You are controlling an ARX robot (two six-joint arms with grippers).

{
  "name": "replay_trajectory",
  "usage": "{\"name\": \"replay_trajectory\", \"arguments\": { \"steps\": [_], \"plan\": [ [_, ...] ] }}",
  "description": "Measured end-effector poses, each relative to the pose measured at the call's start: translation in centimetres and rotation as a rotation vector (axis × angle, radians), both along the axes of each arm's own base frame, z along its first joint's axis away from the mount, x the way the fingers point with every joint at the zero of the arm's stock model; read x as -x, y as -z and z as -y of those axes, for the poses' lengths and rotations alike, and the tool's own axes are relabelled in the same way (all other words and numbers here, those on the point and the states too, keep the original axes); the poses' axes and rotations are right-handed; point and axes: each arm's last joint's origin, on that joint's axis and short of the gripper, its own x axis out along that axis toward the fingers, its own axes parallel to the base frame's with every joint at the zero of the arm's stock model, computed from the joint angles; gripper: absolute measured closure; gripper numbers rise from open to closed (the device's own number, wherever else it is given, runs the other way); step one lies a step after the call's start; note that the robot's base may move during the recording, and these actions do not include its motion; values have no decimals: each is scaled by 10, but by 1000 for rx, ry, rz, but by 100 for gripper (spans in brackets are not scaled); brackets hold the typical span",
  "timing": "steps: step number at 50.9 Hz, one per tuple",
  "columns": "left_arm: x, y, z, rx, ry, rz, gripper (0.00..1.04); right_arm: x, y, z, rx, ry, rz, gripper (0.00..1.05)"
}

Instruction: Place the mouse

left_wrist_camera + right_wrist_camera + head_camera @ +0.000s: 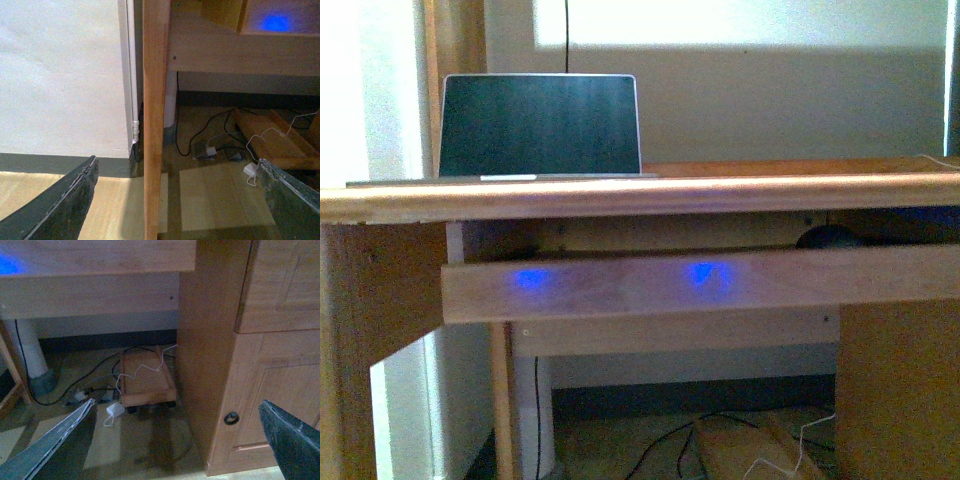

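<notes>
Desk (620,195), pull-out tray (620,285). Left claw (176,162) and right claw (177,404) hang low near the floor, both spread apart and empty. The mouse (830,237) looks to sit on the tray, well above them. I'd raise the right claw and enter level under the desktop.

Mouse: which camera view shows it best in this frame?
The front view. The mouse shows only as a dark rounded hump behind the tray board, under the desktop, toward the right. Both wrist views look down at the floor and cables; neither shows the mouse.
</notes>
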Motion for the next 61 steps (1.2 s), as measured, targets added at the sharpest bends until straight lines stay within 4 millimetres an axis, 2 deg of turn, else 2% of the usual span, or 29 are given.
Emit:
{"name": "replay_trajectory", "arguments": {
  "steps": [25,30,36,48,54,61],
  "plan": [
    [0,0,0,0,0,0,8,0,0,0,0,0,0,7],
    [-5,2,1,105,70,-113,8,0,0,0,0,-1,0,7],
    [-21,5,0,111,75,-177,8,0,0,0,0,0,0,7],
    [-74,2,-3,-126,106,-175,8,0,0,0,0,0,0,7],
    [-103,10,3,-306,166,-175,8,0,0,0,0,0,0,7],
    [-149,34,22,-691,317,-127,8,0,0,0,0,0,0,7]
  ]
}}
